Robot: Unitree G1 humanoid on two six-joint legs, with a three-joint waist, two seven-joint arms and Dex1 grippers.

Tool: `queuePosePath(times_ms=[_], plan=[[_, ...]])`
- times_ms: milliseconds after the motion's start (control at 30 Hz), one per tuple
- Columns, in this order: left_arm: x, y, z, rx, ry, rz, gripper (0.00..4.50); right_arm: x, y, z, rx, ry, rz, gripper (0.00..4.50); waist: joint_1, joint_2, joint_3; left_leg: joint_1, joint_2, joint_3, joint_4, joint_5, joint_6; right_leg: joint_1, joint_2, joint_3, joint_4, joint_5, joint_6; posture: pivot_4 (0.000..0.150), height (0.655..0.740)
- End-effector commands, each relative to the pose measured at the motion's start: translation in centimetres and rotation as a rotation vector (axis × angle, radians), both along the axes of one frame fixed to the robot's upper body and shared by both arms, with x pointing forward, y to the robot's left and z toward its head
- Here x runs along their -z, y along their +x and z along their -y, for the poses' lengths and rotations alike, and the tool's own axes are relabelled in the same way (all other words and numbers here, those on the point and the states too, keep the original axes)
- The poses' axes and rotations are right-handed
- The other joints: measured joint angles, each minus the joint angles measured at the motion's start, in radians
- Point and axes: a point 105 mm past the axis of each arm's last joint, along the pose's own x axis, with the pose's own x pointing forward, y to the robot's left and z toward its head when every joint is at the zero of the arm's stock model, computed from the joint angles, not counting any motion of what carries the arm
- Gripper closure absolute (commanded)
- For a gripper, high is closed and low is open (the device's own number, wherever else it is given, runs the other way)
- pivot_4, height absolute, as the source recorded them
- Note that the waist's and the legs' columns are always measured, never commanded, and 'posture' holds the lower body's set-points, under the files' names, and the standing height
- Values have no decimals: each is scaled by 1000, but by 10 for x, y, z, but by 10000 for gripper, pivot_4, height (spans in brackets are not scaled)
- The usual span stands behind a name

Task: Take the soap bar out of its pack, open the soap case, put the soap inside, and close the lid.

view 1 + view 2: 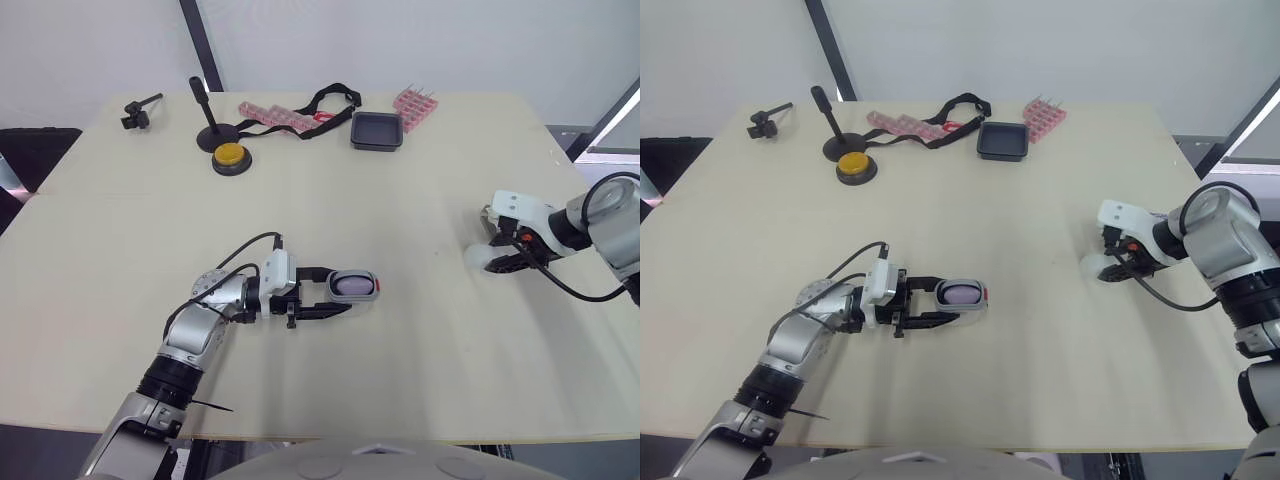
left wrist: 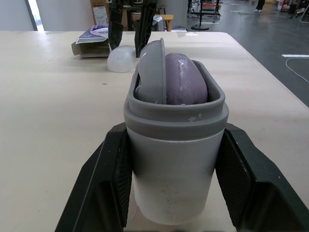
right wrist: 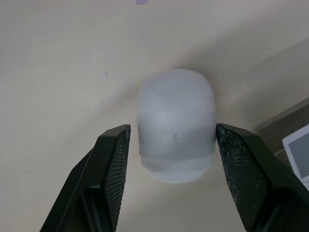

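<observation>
**Soap in case, lid off, left gripper clamped on case.**
Your left gripper (image 1: 338, 290) is closed on the case (image 1: 355, 285), one finger against each long side. The case stands upright on the table (image 1: 400, 200), open side up, its opening's long axis running along the fingers toward the robot's right. The purple soap (image 2: 183, 79) lies inside along the same axis. Your right gripper (image 3: 172, 129) is spread around the lid (image 2: 120, 59), which rests dome-up on the table, well apart from the case. The pack (image 2: 91, 42) lies just behind the lid, and its print is too small to read.
</observation>
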Motion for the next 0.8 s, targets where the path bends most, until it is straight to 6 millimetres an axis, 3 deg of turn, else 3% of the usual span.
queuePosePath(times_ms=[33, 733, 800], plan=[[-4, 0, -1, -6, 1, 28, 25828, -8, 4, 7, 24, -35, 30, 15312, 0, 0, 0, 0, 0, 0, 0, 0, 0, 0, 0, 0, 0, 0, 0, 1500, 7291], [-3, 1, 0, -15, 3, 28, 25828, -4, 8, -1, 21, -7, 26, 15312, 0, 0, 0, 0, 0, 0, 0, 0, 0, 0, 0, 0, 0, 0, 0, 1500, 7291], [-3, 1, 0, -16, 4, 27, 25828, -3, 8, -1, 21, -9, 25, 21086, 0, 0, 0, 0, 0, 0, 0, 0, 0, 0, 0, 0, 0, 0, 0, 1500, 7291]])
